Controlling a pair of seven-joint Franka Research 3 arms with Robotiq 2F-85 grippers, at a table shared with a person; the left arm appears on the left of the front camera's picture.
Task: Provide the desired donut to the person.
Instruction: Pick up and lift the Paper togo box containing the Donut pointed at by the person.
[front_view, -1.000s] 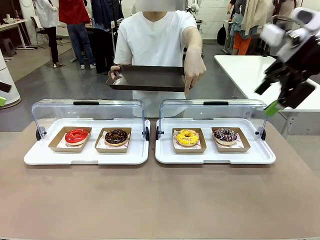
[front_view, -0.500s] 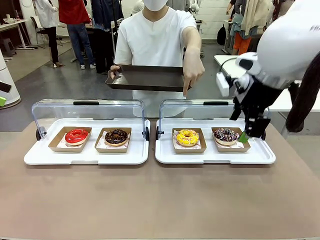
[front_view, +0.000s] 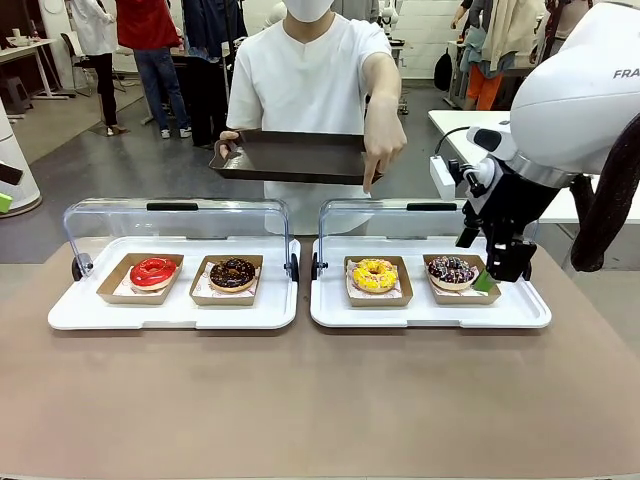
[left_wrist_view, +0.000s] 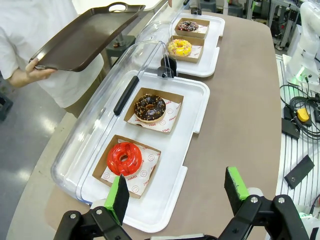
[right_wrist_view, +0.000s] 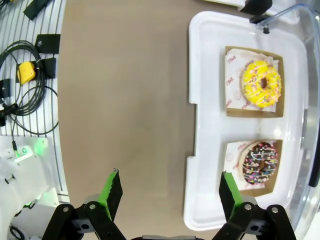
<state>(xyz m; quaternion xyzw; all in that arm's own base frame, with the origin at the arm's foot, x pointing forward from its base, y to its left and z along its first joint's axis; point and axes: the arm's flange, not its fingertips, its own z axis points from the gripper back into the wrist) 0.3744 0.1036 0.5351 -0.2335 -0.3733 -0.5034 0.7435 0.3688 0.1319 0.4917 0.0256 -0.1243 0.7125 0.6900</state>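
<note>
Right claw (front_view: 498, 274) now low beside sprinkled donut (front_view: 451, 270)

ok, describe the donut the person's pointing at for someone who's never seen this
On the table, take the white tray on the robot's right. Of its two donuts, pick the one nearer the other tray. It is the yellow donut; its neighbour, the dark donut, has sprinkles.

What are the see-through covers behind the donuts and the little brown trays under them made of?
The clear domed covers look like glossy hard plastic: see-through, with light glints. The small brown square trays look like matte cardboard, probably kraft paper: dull surface, thin folded walls.
</note>
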